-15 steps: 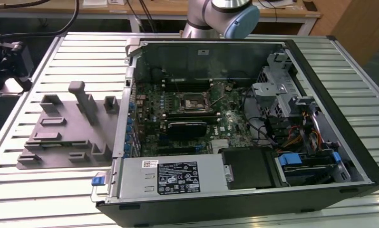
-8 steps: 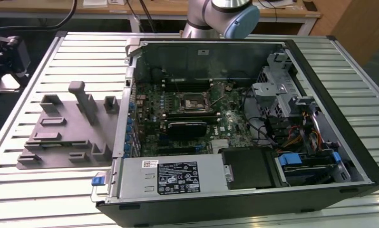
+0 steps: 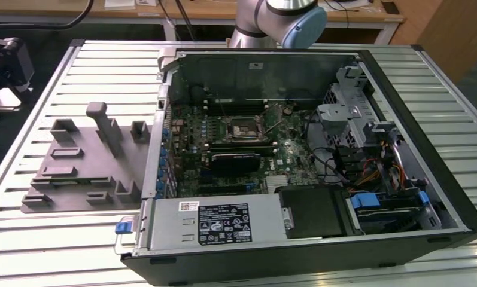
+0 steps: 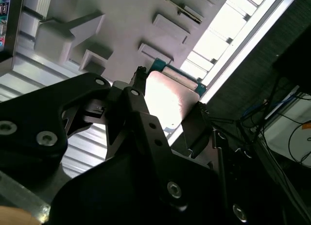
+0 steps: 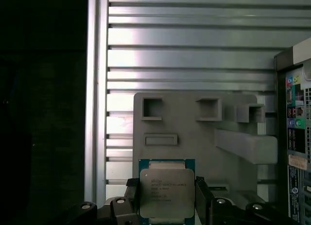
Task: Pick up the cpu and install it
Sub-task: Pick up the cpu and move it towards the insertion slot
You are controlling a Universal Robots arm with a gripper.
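Silver-grey lid facing my first wrist camera, the cpu (image 5: 167,193) is clamped in the gripper (image 5: 167,205), with black fingers (image 5: 204,198) on two opposite edges and the other two edges free. It's square, with no long axis, and its sides run parallel to the grey fixture plate (image 5: 194,132). It is held in the air, clear of that plate. Open slatted table (image 5: 194,55) lies beyond the plate, and the computer case (image 5: 296,137) stands just beside it.
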